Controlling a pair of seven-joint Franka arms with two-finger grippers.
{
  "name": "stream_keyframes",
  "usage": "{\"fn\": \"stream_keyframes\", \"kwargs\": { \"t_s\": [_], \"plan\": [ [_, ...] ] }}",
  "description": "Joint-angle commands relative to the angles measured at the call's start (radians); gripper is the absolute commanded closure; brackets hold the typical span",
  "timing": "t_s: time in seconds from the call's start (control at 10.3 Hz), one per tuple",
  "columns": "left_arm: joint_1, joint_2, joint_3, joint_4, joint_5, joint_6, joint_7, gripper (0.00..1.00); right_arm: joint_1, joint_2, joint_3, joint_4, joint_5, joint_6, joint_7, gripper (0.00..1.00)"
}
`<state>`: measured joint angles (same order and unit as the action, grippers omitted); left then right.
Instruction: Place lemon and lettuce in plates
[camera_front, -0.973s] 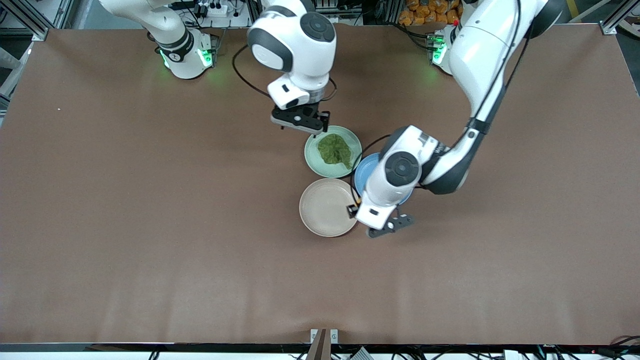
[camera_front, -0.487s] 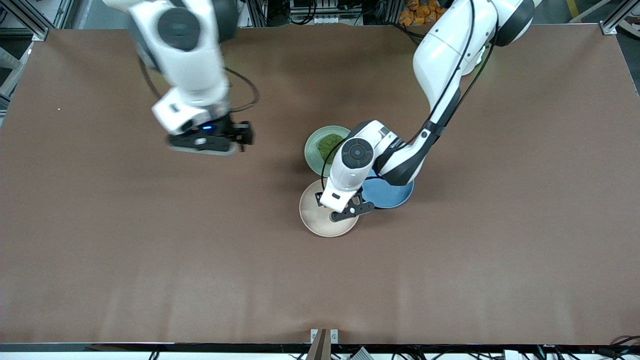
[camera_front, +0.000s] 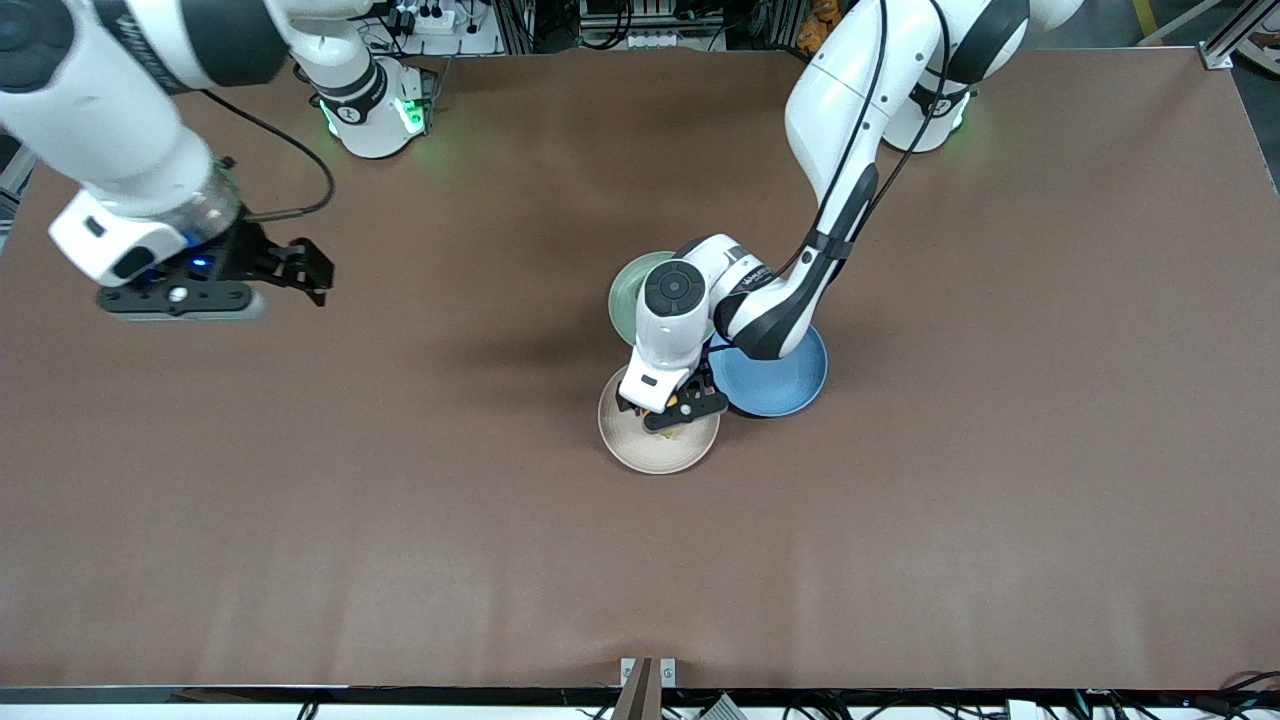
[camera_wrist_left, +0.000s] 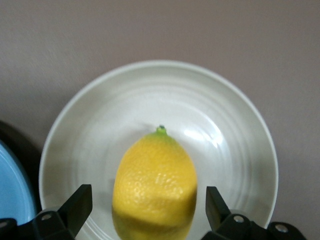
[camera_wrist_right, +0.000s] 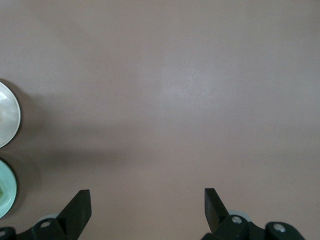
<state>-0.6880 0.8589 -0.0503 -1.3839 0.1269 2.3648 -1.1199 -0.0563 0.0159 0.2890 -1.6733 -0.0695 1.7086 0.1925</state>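
My left gripper (camera_front: 672, 418) is low over the beige plate (camera_front: 640, 448). In the left wrist view its jaws (camera_wrist_left: 148, 210) stand open on either side of the yellow lemon (camera_wrist_left: 155, 185), with a gap on each side. The lemon lies over the middle of the beige plate (camera_wrist_left: 225, 125). The mint green plate (camera_front: 626, 290) is mostly covered by the left arm, and the lettuce is hidden. My right gripper (camera_front: 318, 272) is open and empty, up over bare table at the right arm's end; its wrist view (camera_wrist_right: 147, 210) shows only the tabletop between the fingers.
A blue plate (camera_front: 785, 375) sits beside the beige plate, toward the left arm's end, and its edge shows in the left wrist view (camera_wrist_left: 12, 190). The edges of the beige plate (camera_wrist_right: 7, 117) and the mint plate (camera_wrist_right: 6, 195) show in the right wrist view.
The right arm swung away from the mint plate to the right arm's end of the table. The left gripper moved from beside the beige plate to over it.
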Motion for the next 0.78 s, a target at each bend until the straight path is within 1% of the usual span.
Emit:
{"fn": "stream_keyframes", "kwargs": {
  "t_s": [0.0,0.1,0.19,0.29,0.39,0.49,0.58,0.68],
  "plan": [
    [0.065,-0.067,0.012,-0.011,0.013,-0.062,-0.008,0.00,0.015,-0.066,-0.130,-0.039,0.088,-0.024,-0.164,0.00],
    [0.100,-0.092,0.010,-0.011,0.013,-0.073,0.006,0.00,0.044,-0.079,-0.201,-0.037,0.091,-0.041,-0.203,0.00],
    [0.141,-0.113,0.009,-0.011,0.013,-0.093,0.023,0.00,0.071,-0.091,-0.250,-0.036,0.091,-0.046,-0.224,0.00],
    [0.187,-0.136,0.007,-0.011,0.010,-0.126,0.060,0.00,0.075,-0.094,-0.281,-0.031,0.093,-0.049,-0.267,0.00],
    [0.230,-0.170,0.007,-0.011,0.004,-0.154,0.101,0.00,0.075,-0.094,-0.312,-0.023,0.123,-0.067,-0.298,0.00],
    [0.278,-0.204,0.003,-0.011,0.002,-0.197,0.153,0.00,0.082,-0.094,-0.358,-0.017,0.166,-0.072,-0.326,0.00],
    [0.307,-0.239,0.003,-0.009,-0.006,-0.240,0.225,0.00,0.104,-0.093,-0.388,-0.008,0.168,-0.072,-0.362,0.00],
    [0.339,-0.271,0.003,-0.011,-0.013,-0.287,0.295,0.00,0.111,-0.091,-0.395,-0.006,0.166,-0.072,-0.372,0.00]
  ]
}}
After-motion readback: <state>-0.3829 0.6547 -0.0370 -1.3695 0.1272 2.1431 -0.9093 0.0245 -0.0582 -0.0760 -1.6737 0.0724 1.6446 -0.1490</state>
